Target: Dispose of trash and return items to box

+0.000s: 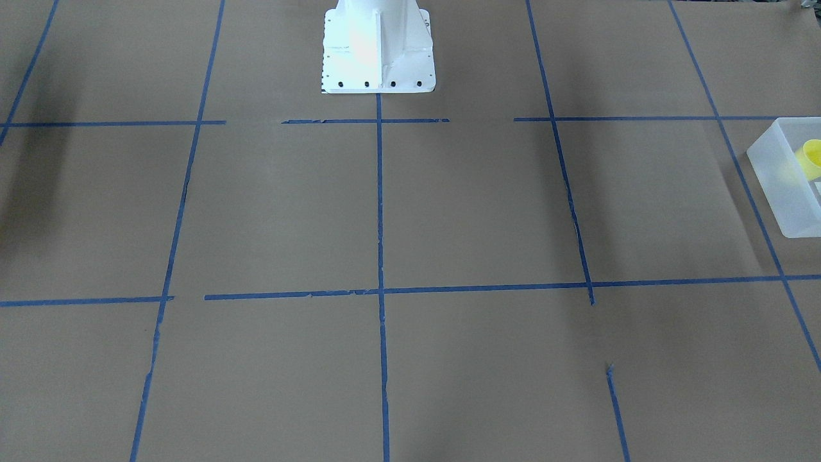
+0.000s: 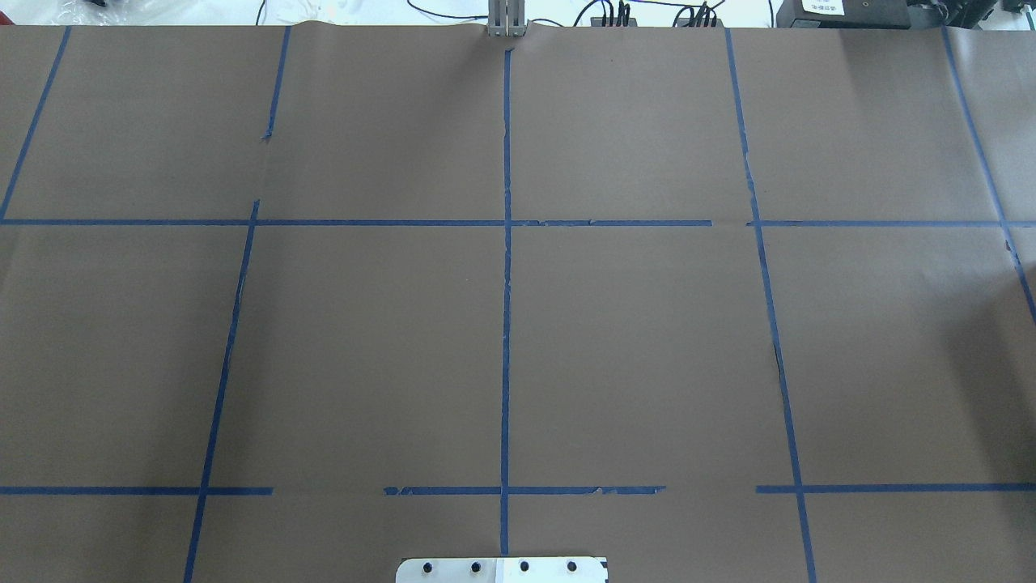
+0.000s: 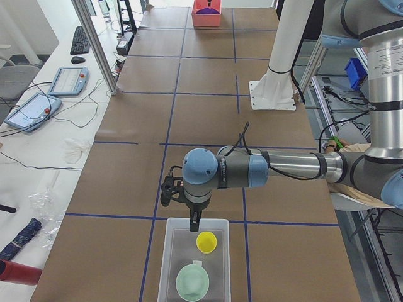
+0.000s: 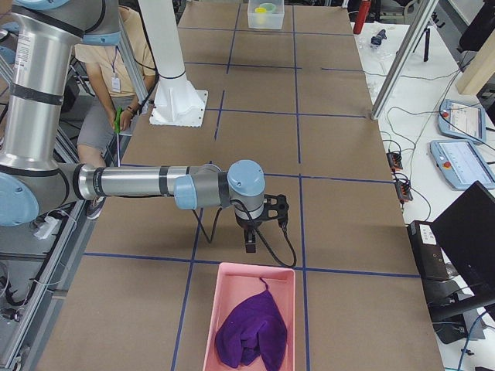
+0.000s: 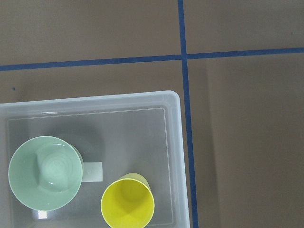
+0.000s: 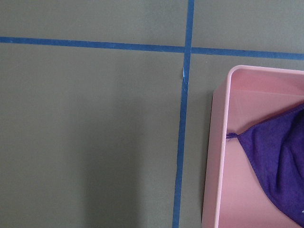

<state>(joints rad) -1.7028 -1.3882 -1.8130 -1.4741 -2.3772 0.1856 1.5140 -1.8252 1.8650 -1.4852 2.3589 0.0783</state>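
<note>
The small yellow cup (image 5: pixel 127 204) stands upright inside the frosted-white box (image 5: pixel 173 142), near its right wall in the left wrist view. It also shows in the exterior left view (image 3: pixel 206 241) and the front view (image 1: pixel 813 157). The box (image 3: pixel 170 258) sits at the table's left end. My left gripper (image 3: pixel 193 228) hangs over the box's far rim, next to the cup; I cannot tell whether it is open or shut. My right gripper (image 4: pixel 250 247) hangs over bare table just beyond a pink bin; I cannot tell its state either.
A pale green mug (image 5: pixel 45 172) stands in the box beside the yellow cup. The pink bin (image 4: pixel 224 309) at the table's right end holds a purple cloth (image 4: pixel 251 328). The white robot pedestal (image 1: pixel 378 51) stands mid-table. An operator (image 4: pixel 116 69) sits behind the robot.
</note>
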